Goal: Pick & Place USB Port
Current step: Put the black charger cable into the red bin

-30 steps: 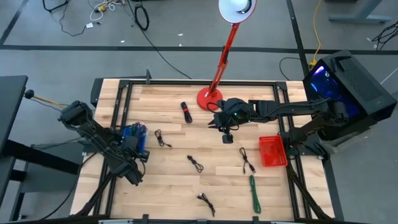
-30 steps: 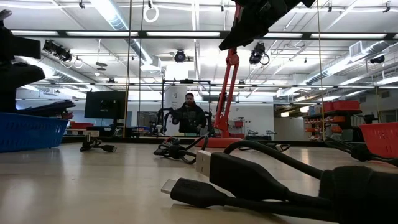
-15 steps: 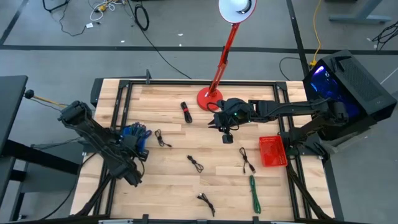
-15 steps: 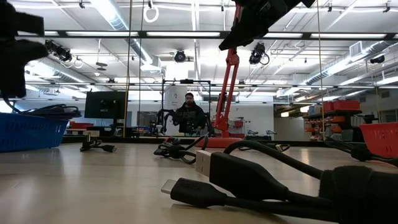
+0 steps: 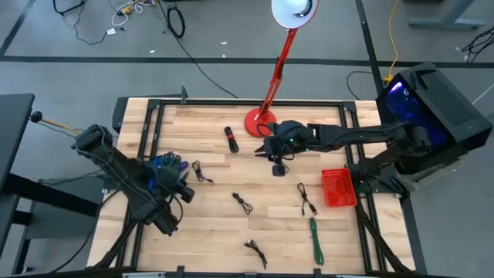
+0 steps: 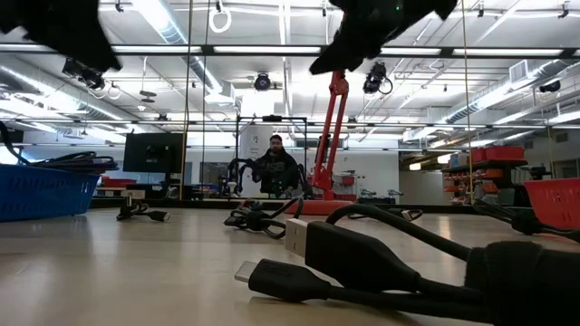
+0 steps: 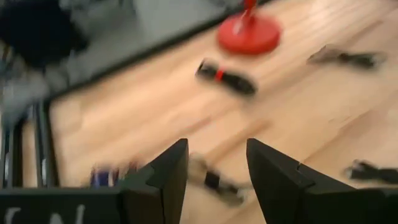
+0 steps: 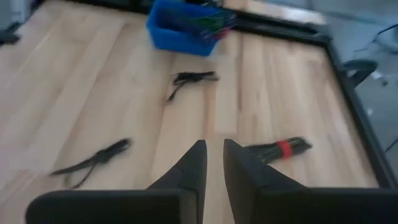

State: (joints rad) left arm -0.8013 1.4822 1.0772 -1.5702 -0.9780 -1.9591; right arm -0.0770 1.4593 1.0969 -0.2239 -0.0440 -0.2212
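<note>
Several small black cables lie loose on the wooden table: one with a red band (image 5: 231, 139), one beside the blue basket (image 5: 202, 171), others (image 5: 243, 202) (image 5: 306, 198) (image 5: 255, 251), and a green one (image 5: 316, 239). The blue basket (image 5: 165, 165) holds cables. My left gripper (image 5: 179, 187) (image 7: 217, 165) hovers open just right of that basket, above the nearby cable (image 7: 214, 180). My right gripper (image 5: 275, 164) (image 8: 214, 155) hangs above the table's middle, near the lamp base. Its fingers stand a narrow gap apart with nothing between them.
A red lamp stands on its round base (image 5: 261, 122) at the far middle. A red basket (image 5: 337, 187) sits at the right edge. A black frame rims the table. Close to the low camera lie thick black plugs (image 6: 362, 258). A person sits beyond the far edge.
My left gripper has risen from over the blue basket and swung toward the table's right and far side, staying open. My right gripper has shifted slightly toward the left and far edge. The cables on the table have not moved.
</note>
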